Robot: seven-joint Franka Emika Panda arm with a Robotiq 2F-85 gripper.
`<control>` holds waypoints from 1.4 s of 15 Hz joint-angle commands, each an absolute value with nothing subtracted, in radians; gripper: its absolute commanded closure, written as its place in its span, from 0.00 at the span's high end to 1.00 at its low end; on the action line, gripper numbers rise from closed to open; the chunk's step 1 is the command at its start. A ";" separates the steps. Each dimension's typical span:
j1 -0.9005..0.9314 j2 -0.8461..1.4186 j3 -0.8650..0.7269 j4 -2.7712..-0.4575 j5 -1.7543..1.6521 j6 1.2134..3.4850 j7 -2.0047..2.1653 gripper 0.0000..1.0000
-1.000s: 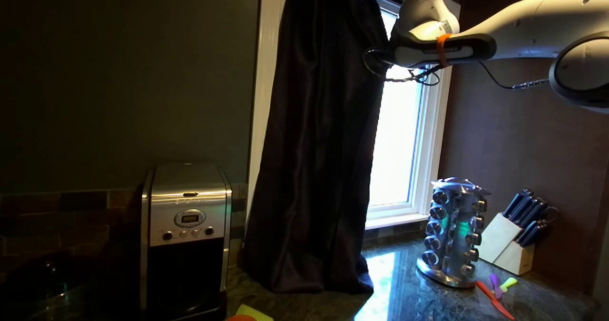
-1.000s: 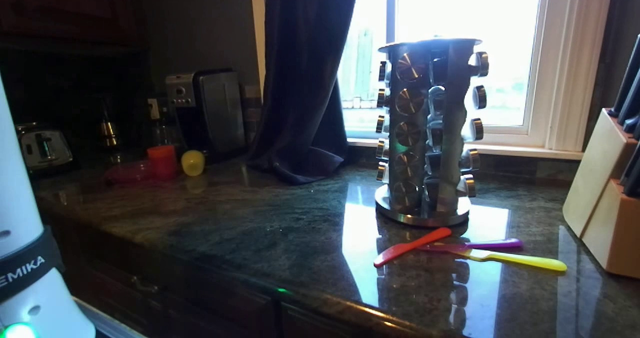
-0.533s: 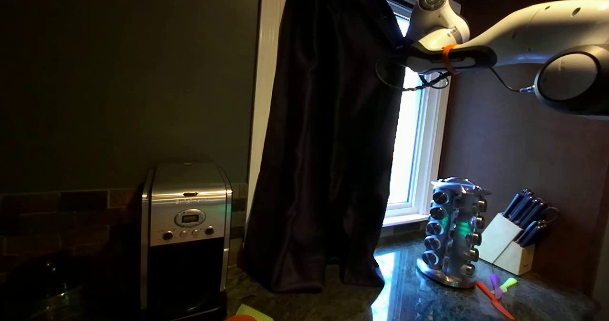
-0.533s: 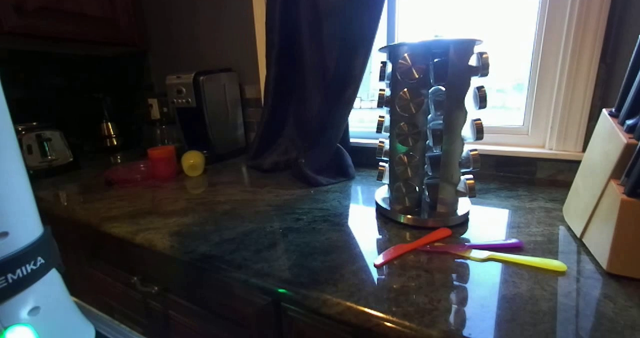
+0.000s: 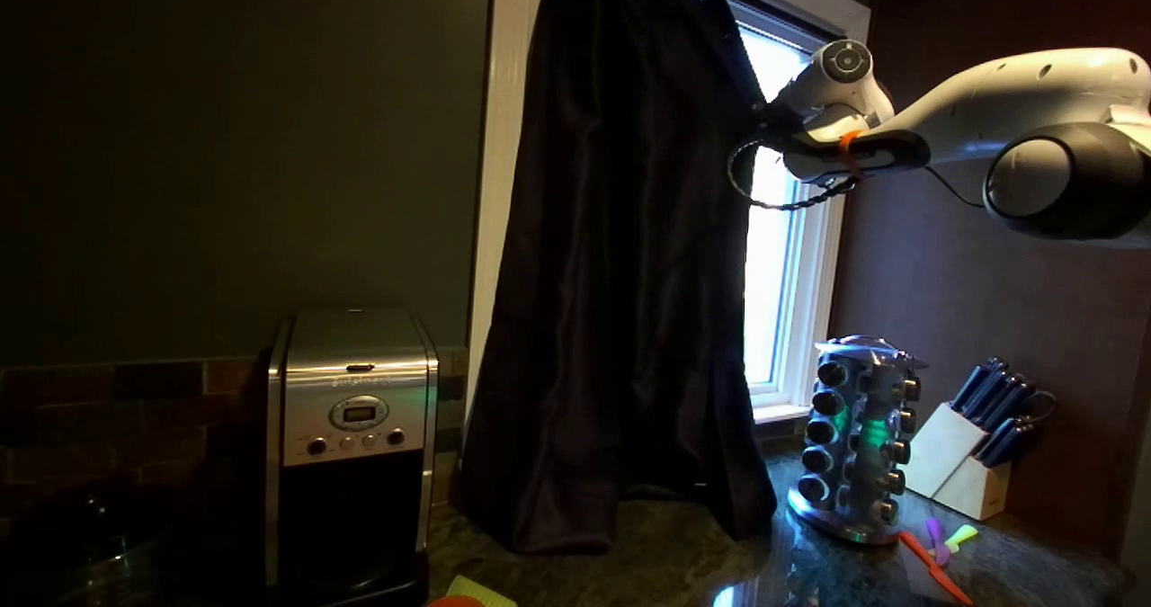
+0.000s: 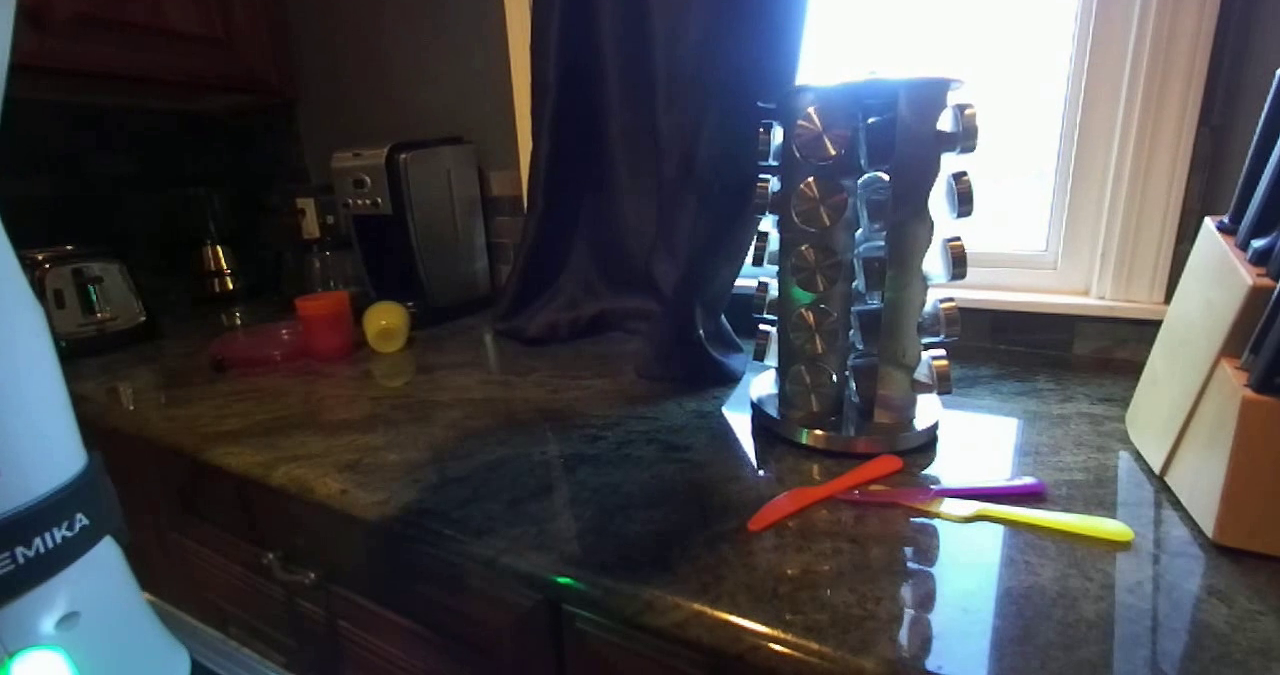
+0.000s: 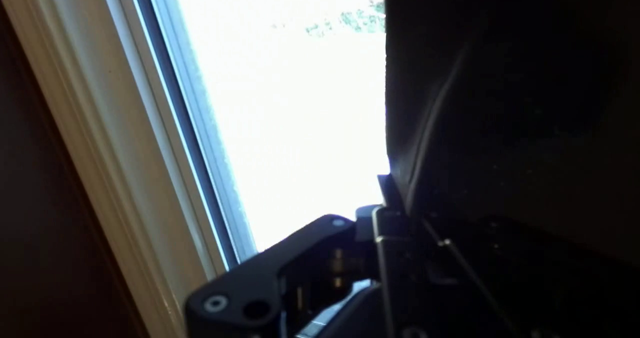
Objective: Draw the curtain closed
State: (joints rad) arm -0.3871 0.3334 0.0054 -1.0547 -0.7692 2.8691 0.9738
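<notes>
Evidently pinched, dark curtain [image 7: 500,102], side edge between the fingers [image 7: 369,224]

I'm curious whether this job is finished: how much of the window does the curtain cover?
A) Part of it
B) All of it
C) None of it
A: in both exterior views the curtain hangs across one side of the window, while daylight shows through the other side.
</notes>
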 commanded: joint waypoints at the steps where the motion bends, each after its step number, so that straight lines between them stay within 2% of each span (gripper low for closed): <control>1: -0.459 0.359 0.043 -1.086 -0.701 2.943 0.840 0.00; 8: -0.565 0.328 0.140 -1.144 -0.526 2.884 0.662 0.00; 11: -0.581 0.349 0.108 -1.130 -0.502 2.788 0.703 0.00; 21: -0.552 0.365 -0.023 -1.061 -0.589 2.710 0.897 0.00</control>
